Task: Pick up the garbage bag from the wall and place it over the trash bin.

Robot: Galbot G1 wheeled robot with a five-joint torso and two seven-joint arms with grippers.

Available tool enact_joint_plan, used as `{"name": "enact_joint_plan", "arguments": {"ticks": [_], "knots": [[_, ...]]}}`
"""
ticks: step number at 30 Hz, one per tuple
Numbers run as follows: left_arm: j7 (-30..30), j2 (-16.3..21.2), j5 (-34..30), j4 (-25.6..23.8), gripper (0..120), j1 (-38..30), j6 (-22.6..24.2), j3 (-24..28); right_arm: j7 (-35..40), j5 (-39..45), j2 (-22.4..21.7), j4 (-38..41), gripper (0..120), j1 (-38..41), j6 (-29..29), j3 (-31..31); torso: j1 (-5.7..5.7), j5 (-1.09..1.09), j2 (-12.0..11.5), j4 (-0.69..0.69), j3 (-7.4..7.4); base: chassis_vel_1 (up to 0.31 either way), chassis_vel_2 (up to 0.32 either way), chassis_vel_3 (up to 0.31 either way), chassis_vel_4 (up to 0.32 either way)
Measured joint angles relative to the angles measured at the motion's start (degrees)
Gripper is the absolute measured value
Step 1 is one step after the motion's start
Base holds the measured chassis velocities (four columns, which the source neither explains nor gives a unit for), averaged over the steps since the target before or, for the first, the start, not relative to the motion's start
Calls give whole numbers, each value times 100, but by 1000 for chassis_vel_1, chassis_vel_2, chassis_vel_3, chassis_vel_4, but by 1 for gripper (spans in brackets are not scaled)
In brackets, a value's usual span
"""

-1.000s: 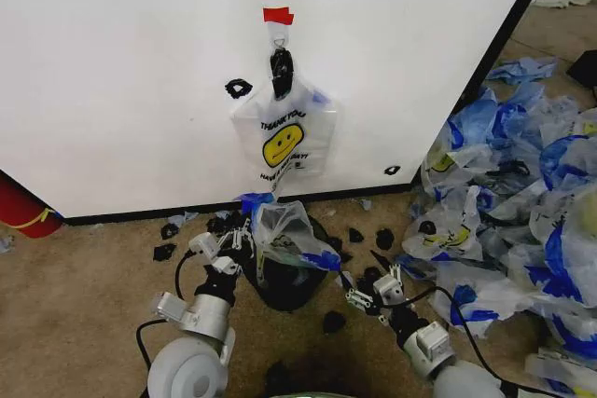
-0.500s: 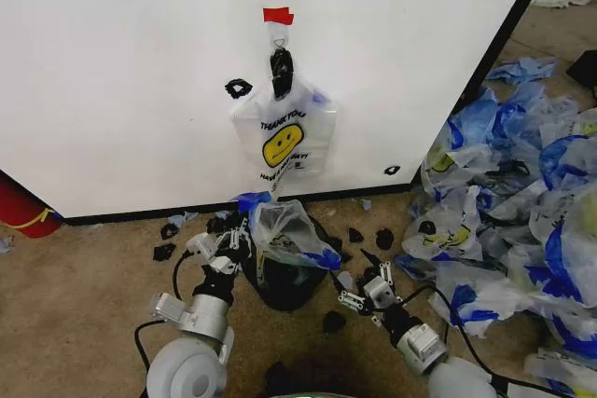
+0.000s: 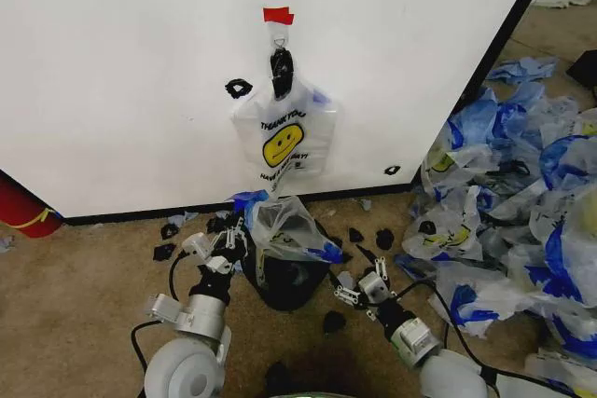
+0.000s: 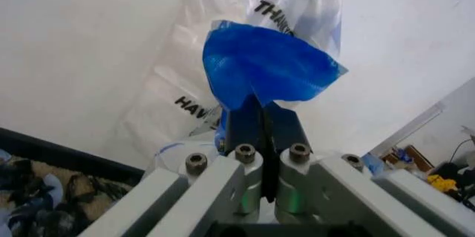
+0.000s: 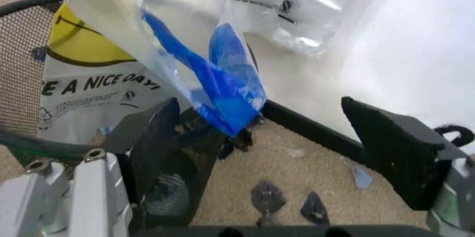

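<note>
A garbage bag (image 3: 287,230) is draped over the black bin (image 3: 291,279) below the wall (image 3: 121,90), its blue handle (image 4: 263,67) clamped in the left gripper (image 3: 233,235). The right gripper (image 3: 359,288), jaws wide, is poised beside the bin. Another bag (image 3: 283,132) is hung on the wall.

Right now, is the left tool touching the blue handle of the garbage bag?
Touching. The left wrist view shows the left tool shut on the blue handle of the garbage bag, the plastic pinched between its fingers.
</note>
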Motion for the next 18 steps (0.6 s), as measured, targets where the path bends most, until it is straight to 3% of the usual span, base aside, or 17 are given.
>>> {"name": "enact_joint_plan", "arguments": {"ticks": [18], "knots": [[6,-35,30,-23,0,68,-12,-25,38,-7,200,-256,83,400,17,-286,0,0,0,1,0,0,0,0,0]]}}
